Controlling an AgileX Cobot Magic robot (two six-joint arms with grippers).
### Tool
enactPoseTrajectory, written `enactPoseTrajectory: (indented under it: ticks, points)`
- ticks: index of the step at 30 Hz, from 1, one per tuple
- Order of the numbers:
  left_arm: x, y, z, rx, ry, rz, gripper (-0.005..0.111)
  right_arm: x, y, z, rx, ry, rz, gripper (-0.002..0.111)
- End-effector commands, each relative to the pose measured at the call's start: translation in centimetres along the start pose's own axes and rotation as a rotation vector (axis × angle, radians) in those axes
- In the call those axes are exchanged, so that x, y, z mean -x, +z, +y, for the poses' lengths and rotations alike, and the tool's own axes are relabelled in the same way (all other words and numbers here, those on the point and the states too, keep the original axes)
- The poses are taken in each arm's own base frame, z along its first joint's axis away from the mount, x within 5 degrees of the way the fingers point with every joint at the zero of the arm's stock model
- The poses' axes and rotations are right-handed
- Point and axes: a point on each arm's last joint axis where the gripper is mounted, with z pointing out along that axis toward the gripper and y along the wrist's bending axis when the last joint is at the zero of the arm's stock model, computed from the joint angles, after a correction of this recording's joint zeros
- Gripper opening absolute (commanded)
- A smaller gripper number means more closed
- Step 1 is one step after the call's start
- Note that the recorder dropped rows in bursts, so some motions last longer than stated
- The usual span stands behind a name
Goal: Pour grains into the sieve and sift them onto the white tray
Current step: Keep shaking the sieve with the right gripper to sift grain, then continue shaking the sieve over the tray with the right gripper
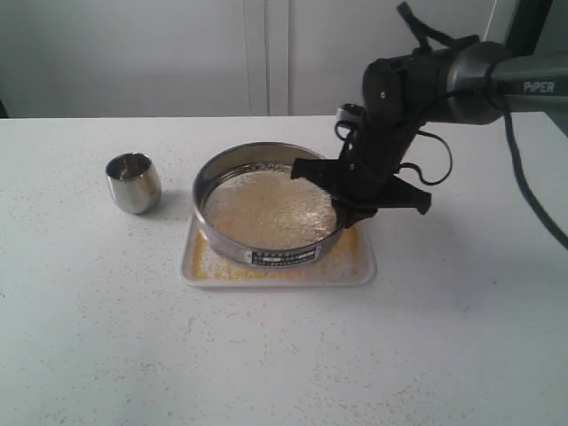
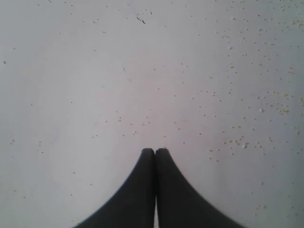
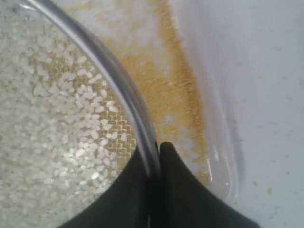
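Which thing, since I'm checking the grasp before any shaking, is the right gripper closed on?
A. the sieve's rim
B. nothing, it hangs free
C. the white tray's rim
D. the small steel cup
A: the right wrist view shows the right gripper with a finger on each side of the steel rim of the sieve, over the white tray; the steel cup stands apart.

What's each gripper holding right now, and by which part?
Right gripper pinches the sieve by its side wall at the rim, jaws straddling it. Left gripper is shut, holding nothing.
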Motion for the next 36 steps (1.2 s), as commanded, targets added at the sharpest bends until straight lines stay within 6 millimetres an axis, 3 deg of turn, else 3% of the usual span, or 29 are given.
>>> enactPoseTrajectory:
  ticks: [1, 4, 7, 9, 11, 14, 16, 21, 24, 28, 29, 33, 36]
  points:
    - [-0.3, 0.0, 0.0, -0.001, -0.006, 0.01, 0.0, 1.1, -0.9, -2.3, -0.11, 0.124, -0.034, 0.0]
    - [-0.3, 0.0, 0.0, -0.001, -0.006, 0.01, 0.0, 1.1, -0.8, -2.6, -0.094, 0.298, -0.001, 0.0]
    - [-0.3, 0.0, 0.0, -0.001, -0.006, 0.01, 0.0, -0.3, -0.6, 0.4, 0.067, 0.145, 0.026, 0.0]
    - [-0.3, 0.0, 0.0, -0.001, -0.006, 0.01, 0.0, -0.4, -0.6, 1.4, 0.099, -0.029, -0.009, 0.0]
    - [-0.3, 0.0, 0.0, -0.001, -0.006, 0.01, 0.0, 0.1, -0.7, 0.6, 0.062, -0.023, -0.033, 0.0]
    - [-0.3, 0.0, 0.0, -0.001, -0.006, 0.01, 0.0, 1.2, -0.8, -2.2, -0.052, 0.176, -0.027, 0.0]
    - [-0.3, 0.0, 0.0, -0.001, -0.006, 0.01, 0.0, 1.2, -0.7, -2.8, -0.07, 0.312, -0.007, 0.0]
    - [-0.3, 0.0, 0.0, -0.001, -0.006, 0.01, 0.0, -0.5, -0.3, 1.0, 0.054, 0.06, -0.036, 0.0]
    - [-0.3, 0.0, 0.0, -0.001, -0.006, 0.01, 0.0, 0.4, -0.5, -0.1, -0.015, 0.029, -0.095, 0.0]
    - [-0.3, 0.0, 0.0, -0.001, -0.006, 0.01, 0.0, 1.4, -0.7, -2.7, -0.111, 0.295, -0.083, 0.0]
    - [-0.3, 0.0, 0.0, -0.001, -0.006, 0.01, 0.0, 1.3, -0.7, -2.7, -0.102, 0.302, -0.076, 0.0]
    - [-0.3, 0.0, 0.0, -0.001, -0.006, 0.01, 0.0, -0.3, -0.4, 0.9, 0.015, 0.103, -0.093, 0.0]
    - [-0.3, 0.0, 0.0, -0.001, -0.006, 0.01, 0.0, 0.2, -0.9, 0.7, -0.018, 0.032, -0.158, 0.0]
